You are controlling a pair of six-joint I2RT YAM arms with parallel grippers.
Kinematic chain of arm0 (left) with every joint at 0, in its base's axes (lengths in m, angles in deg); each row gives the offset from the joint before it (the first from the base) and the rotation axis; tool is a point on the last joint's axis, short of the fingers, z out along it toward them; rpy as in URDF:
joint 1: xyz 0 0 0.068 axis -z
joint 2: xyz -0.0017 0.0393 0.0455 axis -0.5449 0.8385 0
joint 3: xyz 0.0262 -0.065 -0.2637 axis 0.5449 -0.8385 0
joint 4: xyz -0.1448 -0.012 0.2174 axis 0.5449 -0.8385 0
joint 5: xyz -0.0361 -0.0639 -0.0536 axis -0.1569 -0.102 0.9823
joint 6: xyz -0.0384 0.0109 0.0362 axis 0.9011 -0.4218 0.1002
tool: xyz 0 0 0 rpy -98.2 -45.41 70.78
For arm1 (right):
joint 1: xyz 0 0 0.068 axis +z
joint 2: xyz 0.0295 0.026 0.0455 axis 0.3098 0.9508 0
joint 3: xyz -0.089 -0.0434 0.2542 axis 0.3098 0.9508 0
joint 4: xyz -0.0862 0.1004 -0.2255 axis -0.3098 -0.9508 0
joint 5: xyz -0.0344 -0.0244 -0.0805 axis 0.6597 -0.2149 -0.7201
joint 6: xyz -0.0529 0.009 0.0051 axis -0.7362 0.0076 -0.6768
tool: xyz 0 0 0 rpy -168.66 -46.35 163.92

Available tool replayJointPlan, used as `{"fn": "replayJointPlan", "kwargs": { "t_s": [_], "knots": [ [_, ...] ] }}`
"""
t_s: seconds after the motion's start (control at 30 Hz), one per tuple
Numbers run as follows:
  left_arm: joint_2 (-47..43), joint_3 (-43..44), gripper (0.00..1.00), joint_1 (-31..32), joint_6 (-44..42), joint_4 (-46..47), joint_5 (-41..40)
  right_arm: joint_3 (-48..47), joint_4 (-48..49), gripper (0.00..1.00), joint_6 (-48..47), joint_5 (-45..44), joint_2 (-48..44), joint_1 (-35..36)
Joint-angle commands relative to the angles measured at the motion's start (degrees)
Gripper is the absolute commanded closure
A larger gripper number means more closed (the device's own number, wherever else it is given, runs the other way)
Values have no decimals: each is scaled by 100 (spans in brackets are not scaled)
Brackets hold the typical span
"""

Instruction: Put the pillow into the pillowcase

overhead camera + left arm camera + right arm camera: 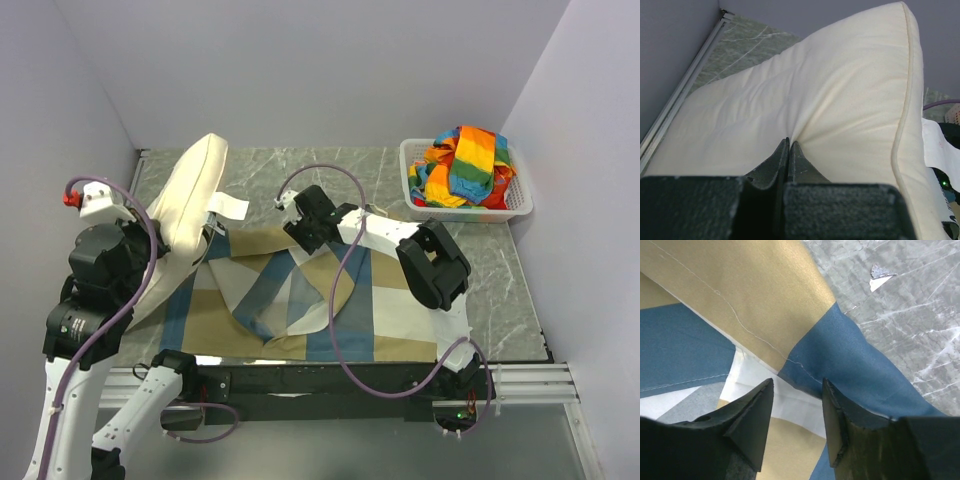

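Top external view: a grey marble table [505, 280] with two robot arms at its near edge. The cream pillow [195, 190] stands tilted on edge at about 10 o'clock. Its top leans away from the arms and its lower end meets the left side of the pillowcase [340, 300]. A white tag [232, 208] sticks out from the pillow's right side. The pillowcase, in blue, tan and off-white blocks, lies spread and rumpled across the table's middle down to 6 o'clock. At 2 o'clock a white basket [518, 205] holds a striped cloth [465, 165].

Left wrist view: the left gripper [789, 145] has its fingers pressed together on a pinch of pillow fabric, which puckers around them.

Right wrist view: the right gripper [797, 385] has its fingers moderately apart over the edge of a blue block at the pillowcase's far side. I cannot tell if they touch the cloth.
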Motion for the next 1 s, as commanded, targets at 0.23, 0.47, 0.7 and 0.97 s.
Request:
{"fn": "replayJointPlan", "kwargs": {
  "t_s": [0.23,0.47,0.7,0.97],
  "knots": [
    [-181,62,99,-18,80,535,-104,-389,-24,60,-157,-24,121,6],
    [-391,36,99,-18,202,456,-420,-416,-103,60,-166,64,182,6],
    [-682,80,99,-18,343,377,-860,-354,-51,60,-140,29,226,15],
    [-796,97,99,-18,308,342,-703,-450,-33,63,-113,-138,314,50]
  ]
}}
